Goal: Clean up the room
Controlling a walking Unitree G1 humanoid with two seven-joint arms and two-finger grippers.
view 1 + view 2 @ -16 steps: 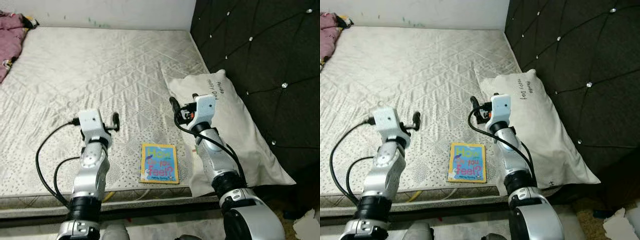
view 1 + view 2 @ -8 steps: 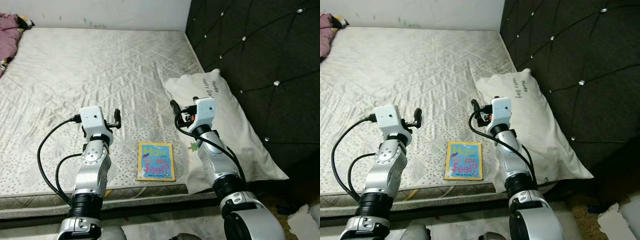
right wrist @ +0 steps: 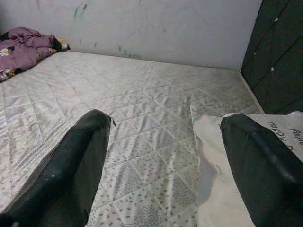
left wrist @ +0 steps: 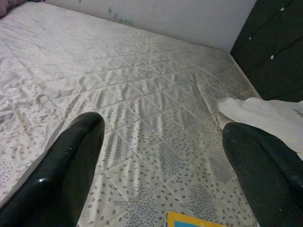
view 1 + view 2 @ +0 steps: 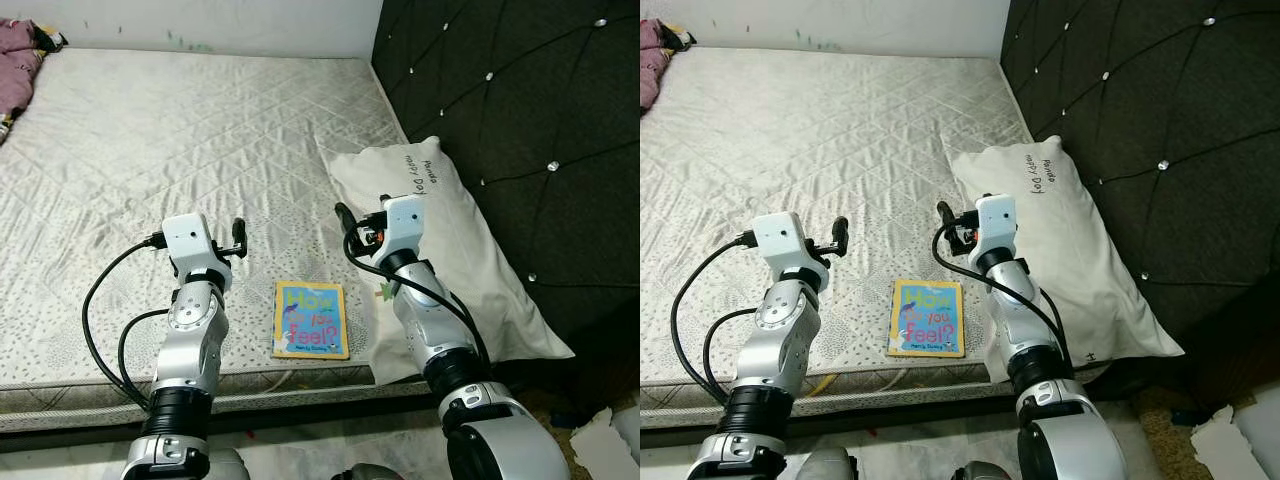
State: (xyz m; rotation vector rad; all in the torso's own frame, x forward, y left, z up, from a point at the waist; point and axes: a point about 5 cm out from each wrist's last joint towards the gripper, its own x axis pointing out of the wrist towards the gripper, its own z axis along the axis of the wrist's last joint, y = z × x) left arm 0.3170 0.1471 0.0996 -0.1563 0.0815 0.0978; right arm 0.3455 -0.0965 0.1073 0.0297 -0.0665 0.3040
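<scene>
I stand at a long side of a bare mattress (image 5: pixel 150 150), looking down along both my arms. Nearest to me, a thin picture book (image 5: pixel 311 320) lies flat, face up, close to the mattress edge, between my two arms and touching neither. Its cover is blue with a yellow border and large coloured letters.

My left gripper (image 4: pixel 163 165) hovers over the mattress just left of the book, fingers spread wide and empty. In the left wrist view the book's yellow corner sits just below the gap between the fingers. My right gripper (image 3: pixel 165 161) hovers just right of the book, beside the near end of a white pillow (image 5: pixel 450 250), also wide open and holding nothing.

I judge the book light, stiff across its cover and rather slick. Lying flat on the soft mattress, it offers no raised edge. I would take it at its near edge or a long side, pressing one finger into the padding to slip under the cover, then pinch the whole thickness so the pages do not fan open.

Beyond the book, the pillow lies against a dark tufted headboard (image 5: pixel 520 110) on my right. Far off, at the top left corner of the mattress, purple clothes (image 5: pixel 15 60) lie bunched by the wall.
</scene>
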